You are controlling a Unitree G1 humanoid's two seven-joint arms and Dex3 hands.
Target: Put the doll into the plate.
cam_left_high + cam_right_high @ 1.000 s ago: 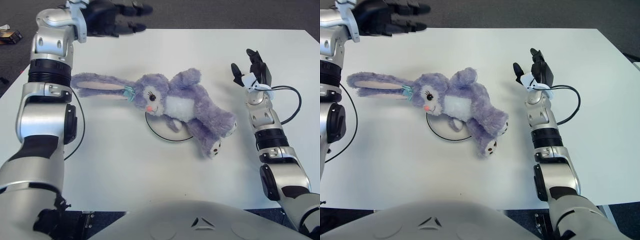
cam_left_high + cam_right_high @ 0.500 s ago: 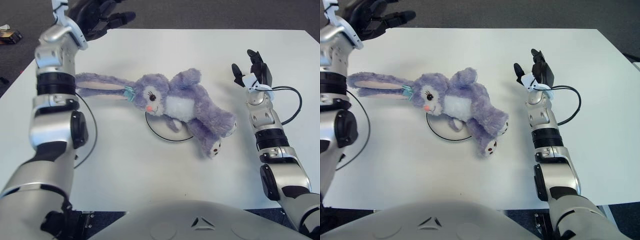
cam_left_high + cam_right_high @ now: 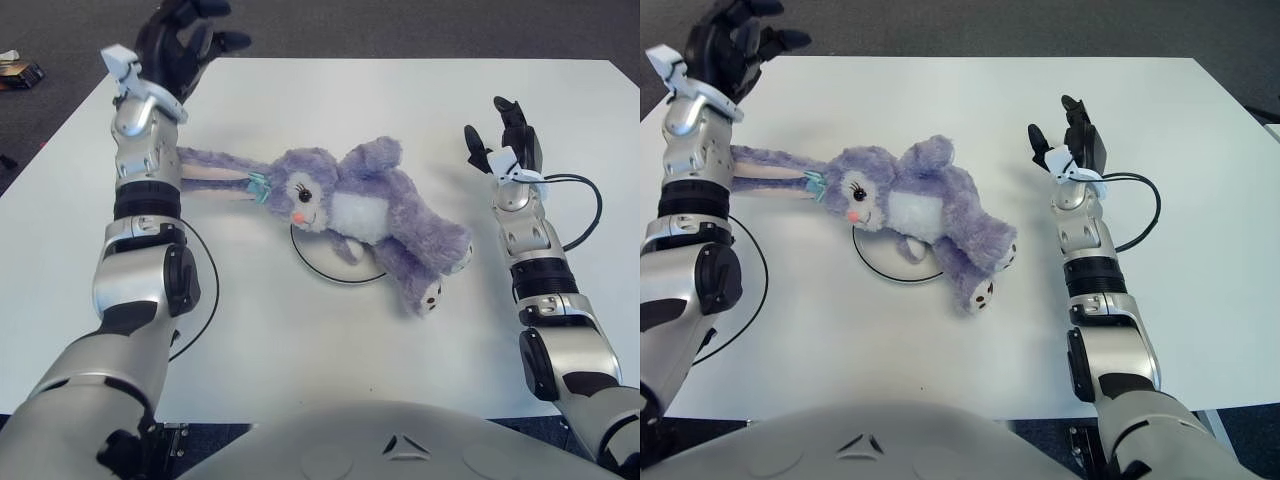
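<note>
Our left hand point(image 3: 178, 40) is raised at the far left corner of the table point(image 3: 300, 360), fingers partly curled and holding nothing. Just below its wrist, on the near side, our forearm crosses over the tips of the plush rabbit's point(image 3: 350, 215) long ears point(image 3: 215, 172), which stretch out flat toward that arm. Our right hand point(image 3: 505, 135) shows at the other side of the toy, palm facing inward, fingers loosely apart and also empty; it stands near the rabbit's upper arm but clear of it, with a black cable point(image 3: 585, 205) looping on the table beside its forearm.

Between the two hands the purple rabbit lies on its back, head toward our left hand and legs toward our right. Its trunk covers most of the white plate point(image 3: 330, 265), whose dark rim peeks out on the near side beneath the body. Head, ears and legs all spill beyond that rim, so we judge the doll to be on the plate rather than neatly in it.

We expect the toy to be light, soft and floppy: it will sag wherever it is unsupported, and the ears would trail if lifted. The fur should give good grip and nothing looks breakable. If we must adjust it, the plump torso or the head seems the best hold, squeezed gently, rather than a thin limp ear.
</note>
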